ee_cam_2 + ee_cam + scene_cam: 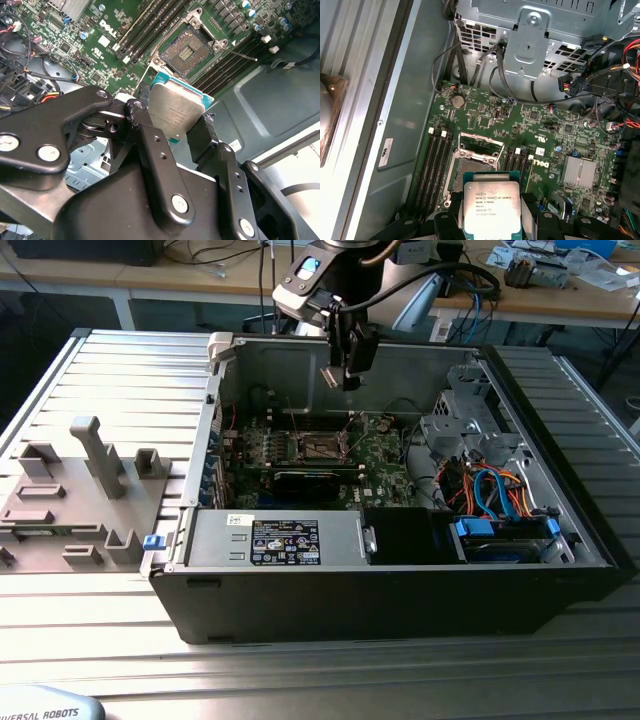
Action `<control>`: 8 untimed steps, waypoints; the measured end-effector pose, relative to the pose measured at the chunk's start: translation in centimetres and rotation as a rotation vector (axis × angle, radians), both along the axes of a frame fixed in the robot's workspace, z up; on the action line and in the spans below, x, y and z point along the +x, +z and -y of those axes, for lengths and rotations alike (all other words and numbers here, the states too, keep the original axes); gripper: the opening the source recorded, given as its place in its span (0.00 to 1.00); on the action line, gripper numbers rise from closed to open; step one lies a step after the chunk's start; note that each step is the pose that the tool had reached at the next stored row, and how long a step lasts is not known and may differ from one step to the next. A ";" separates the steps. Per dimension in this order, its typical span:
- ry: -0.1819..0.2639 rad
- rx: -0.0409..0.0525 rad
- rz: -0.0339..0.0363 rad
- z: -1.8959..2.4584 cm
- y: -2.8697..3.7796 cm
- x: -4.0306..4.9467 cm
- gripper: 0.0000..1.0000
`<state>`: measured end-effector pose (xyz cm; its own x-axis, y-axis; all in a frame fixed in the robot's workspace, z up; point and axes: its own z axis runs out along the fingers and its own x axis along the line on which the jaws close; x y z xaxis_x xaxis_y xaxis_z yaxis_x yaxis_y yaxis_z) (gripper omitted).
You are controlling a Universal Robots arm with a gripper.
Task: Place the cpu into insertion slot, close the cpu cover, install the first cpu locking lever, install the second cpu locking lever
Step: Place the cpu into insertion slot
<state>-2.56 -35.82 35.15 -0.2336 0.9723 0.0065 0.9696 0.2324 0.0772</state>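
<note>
My gripper (pixel 345 372) hangs inside the open computer case, above the green motherboard (pixel 385 465). It is shut on the cpu (pixel 175 112), a silver-topped square chip pinched at its edges between two black fingers (pixel 146 131). The cpu (pixel 491 207) hovers above and beside the insertion slot (pixel 471 167), not touching it. The slot (pixel 187 50) lies bare, its dark contact field showing. The cpu cover (pixel 480 144) stands swung open at the slot's edge. A thin locking lever (pixel 241 54) sticks out beside the slot, unlatched. In the exterior view the slot (pixel 320 446) sits below the gripper.
Long memory slots (pixel 435 165) flank the socket on both sides. A black card (pixel 315 480) lies just in front of it. The drive cage (pixel 470 425), cable bundle (pixel 495 490) and power supply (pixel 290 540) crowd the case. A grey fixture plate (pixel 80 490) sits outside at the exterior view's left.
</note>
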 end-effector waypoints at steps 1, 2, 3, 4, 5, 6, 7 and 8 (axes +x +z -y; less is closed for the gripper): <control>-0.001 0.0000 0.0000 0.00 0.00 0.00 0.54; -0.001 0.0000 0.0000 0.00 0.00 0.00 0.54; -0.001 0.0000 0.0000 0.00 0.00 0.00 0.54; -0.002 0.0000 0.0000 0.00 0.00 0.00 0.54; -0.002 0.0000 0.0000 0.00 0.00 0.00 0.54; -0.003 0.0000 0.0000 0.00 0.00 0.00 0.54; -0.003 0.0000 0.0000 0.00 0.00 0.00 0.54; -0.003 0.0000 0.0000 0.00 0.00 0.00 0.54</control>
